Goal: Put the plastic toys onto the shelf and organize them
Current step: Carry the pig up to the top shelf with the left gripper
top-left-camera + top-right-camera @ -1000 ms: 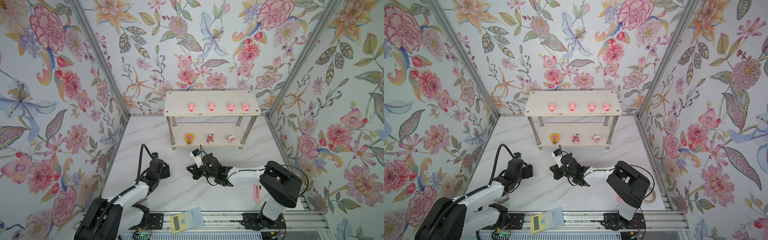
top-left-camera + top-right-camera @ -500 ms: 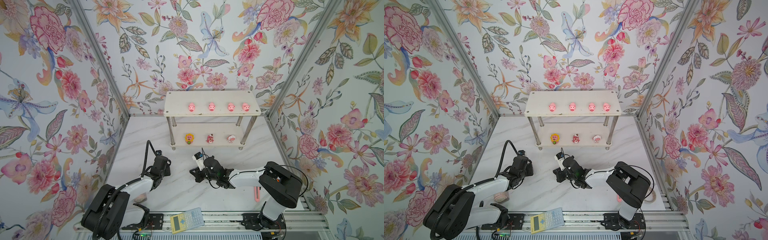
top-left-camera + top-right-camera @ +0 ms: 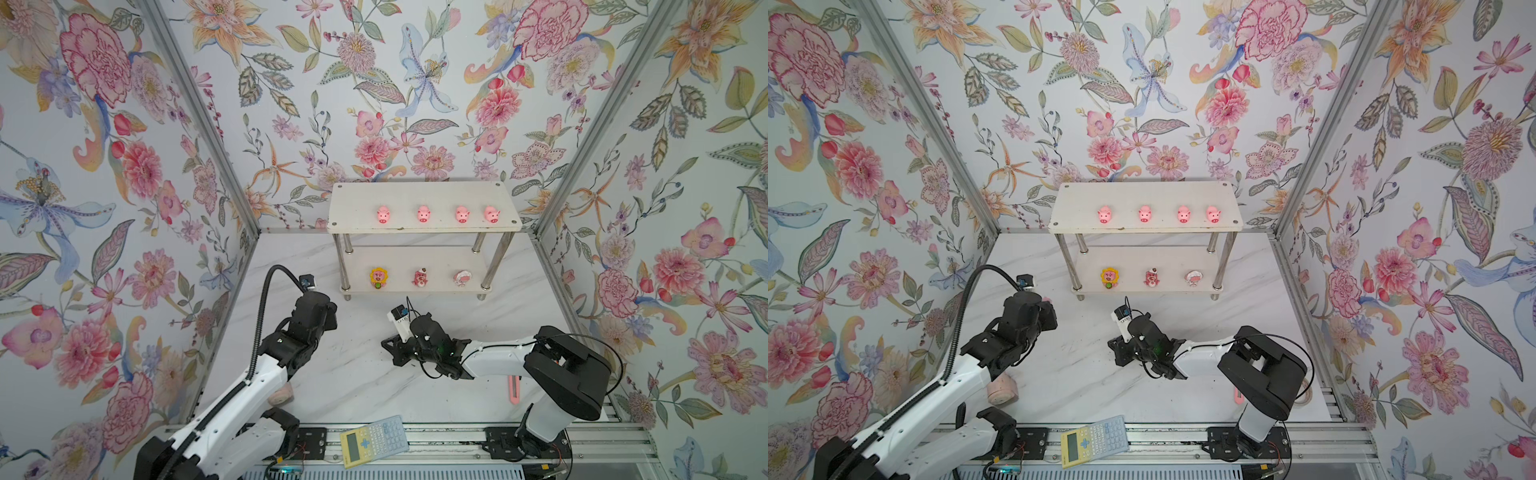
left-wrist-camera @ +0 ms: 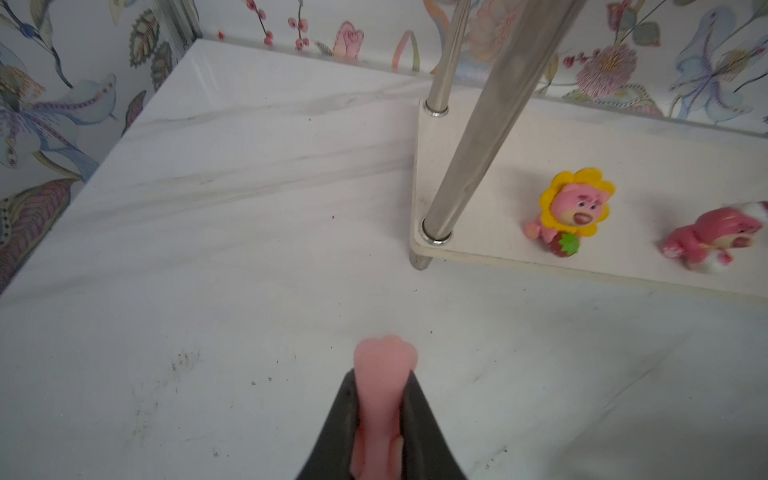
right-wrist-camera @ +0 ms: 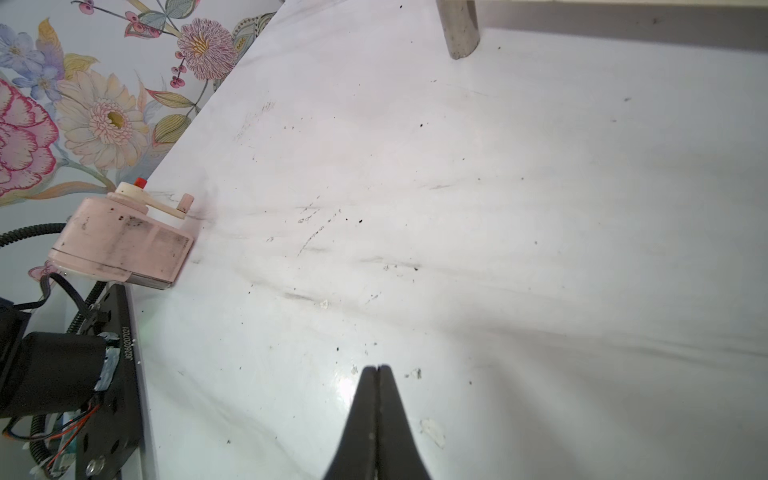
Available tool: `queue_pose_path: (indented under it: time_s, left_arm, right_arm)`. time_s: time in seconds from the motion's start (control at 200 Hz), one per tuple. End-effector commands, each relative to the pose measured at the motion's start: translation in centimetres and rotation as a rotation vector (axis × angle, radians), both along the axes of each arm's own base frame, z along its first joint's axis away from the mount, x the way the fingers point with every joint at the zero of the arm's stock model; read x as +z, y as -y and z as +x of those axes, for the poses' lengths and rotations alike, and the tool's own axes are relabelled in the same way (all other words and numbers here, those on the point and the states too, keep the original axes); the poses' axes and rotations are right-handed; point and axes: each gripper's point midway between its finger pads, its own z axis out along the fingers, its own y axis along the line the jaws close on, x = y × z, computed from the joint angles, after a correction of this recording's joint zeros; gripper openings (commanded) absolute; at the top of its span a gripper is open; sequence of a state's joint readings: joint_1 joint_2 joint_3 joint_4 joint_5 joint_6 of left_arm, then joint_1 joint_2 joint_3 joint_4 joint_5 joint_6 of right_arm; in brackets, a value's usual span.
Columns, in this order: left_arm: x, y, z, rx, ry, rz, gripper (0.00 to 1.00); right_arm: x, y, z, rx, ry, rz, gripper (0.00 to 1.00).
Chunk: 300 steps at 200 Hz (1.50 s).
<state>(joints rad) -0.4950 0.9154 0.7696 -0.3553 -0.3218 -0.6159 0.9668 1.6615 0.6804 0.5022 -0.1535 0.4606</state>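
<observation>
- Step in hand: pickup of the last toy. Judged from the layout, seven of eight figures are placed; carry and set-down remain.
- Left gripper (image 4: 380, 376): jaws clamped on a pink pig (image 4: 384, 357), which stands out beyond the fingertips. The pig is clear of the table (image 4: 208, 270).
- Position: the held pig is out in front of the shelf (image 3: 357, 199), near its left front leg (image 4: 469, 166).
- Right gripper (image 5: 378, 370): jaws fully closed, nothing between them, over bare table, apart from the shelf.
- Top tier: four pigs in one row (image 3: 383, 215), (image 3: 423, 214), (image 3: 462, 214), (image 3: 492, 214). The left end of this tier is bare.
- Lower tier: yellow-maned figure (image 3: 377, 277), bear (image 3: 421, 278) and round figure (image 3: 462, 278), spaced apart.
- Next move, judged: raise the pig above the top tier's front edge, staying wide of the leg.
- Carry it over the bare left end and line it up with the row.
- Lower until the base sits flat, then open the jaws and withdraw straight up.
- Caution: approach from the left side, so the fingers do not sweep the nearest pig.
- Right arm: no action needed; keep it out of the left arm's path.
</observation>
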Motion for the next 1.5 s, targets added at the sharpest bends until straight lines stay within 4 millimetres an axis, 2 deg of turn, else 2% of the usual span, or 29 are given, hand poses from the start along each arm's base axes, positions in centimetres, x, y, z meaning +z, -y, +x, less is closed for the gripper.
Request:
queue_pose_path:
  time_s: [0.0, 0.11, 0.25, 0.335, 0.44, 0.555, 0.761, 0.771, 0.791, 0.941, 1.031, 1.271, 1.496]
  left_arm:
    - [5.4, -0.8, -1.5, 0.014, 0.045, 0.026, 0.18]
    - [10.7, 1.8, -0.7, -0.060, 0.110, 0.005, 0.18]
    - [15.8, 5.2, 1.7, -0.121, 0.172, 0.025, 0.18]
    - [17.9, 6.7, 3.7, -0.143, 0.183, 0.056, 0.18]
    - [19.3, 8.0, 5.9, -0.154, 0.171, 0.116, 0.19]
    - [19.9, 9.4, 7.9, -0.166, 0.154, 0.154, 0.19]
    - [20.8, 8.9, 9.6, -0.139, 0.146, 0.184, 0.21]
    - [19.8, 9.3, 10.3, -0.142, 0.123, 0.195, 0.21]
    - [19.3, 9.3, 10.7, -0.142, 0.110, 0.196, 0.21]
    - [17.2, 7.6, 12.6, -0.114, 0.064, 0.183, 0.21]
    - [16.3, 7.2, 13.5, -0.112, 0.053, 0.162, 0.21]
    - [16.2, 7.7, 14.8, -0.126, 0.057, 0.133, 0.22]
    - [15.6, 8.4, 15.1, -0.139, 0.044, 0.124, 0.24]
  right_arm:
    - [0.4, 0.6, 0.3, -0.025, 0.012, 0.001, 0.03]
    - [0.2, 0.5, 0.4, -0.025, 0.008, -0.003, 0.03]
    - [0.2, 0.6, 0.3, -0.024, 0.010, -0.001, 0.02]
    - [0.8, 0.9, 0.4, -0.033, 0.029, 0.005, 0.02]
    - [1.4, 1.3, 0.5, -0.042, 0.050, 0.005, 0.03]
    - [1.8, 1.5, 0.5, -0.047, 0.057, 0.011, 0.03]
    - [2.2, 1.4, 0.5, -0.046, 0.061, 0.029, 0.03]
    - [2.3, 1.4, 0.4, -0.045, 0.061, 0.030, 0.03]
    - [2.2, 1.4, 0.4, -0.045, 0.060, 0.030, 0.03]
    - [2.4, 1.4, 0.3, -0.043, 0.058, 0.039, 0.03]
    - [2.5, 1.5, 0.4, -0.047, 0.063, 0.040, 0.03]
    - [2.3, 1.5, 0.4, -0.048, 0.058, 0.034, 0.03]
    - [1.7, 1.1, 0.3, -0.041, 0.043, 0.029, 0.03]
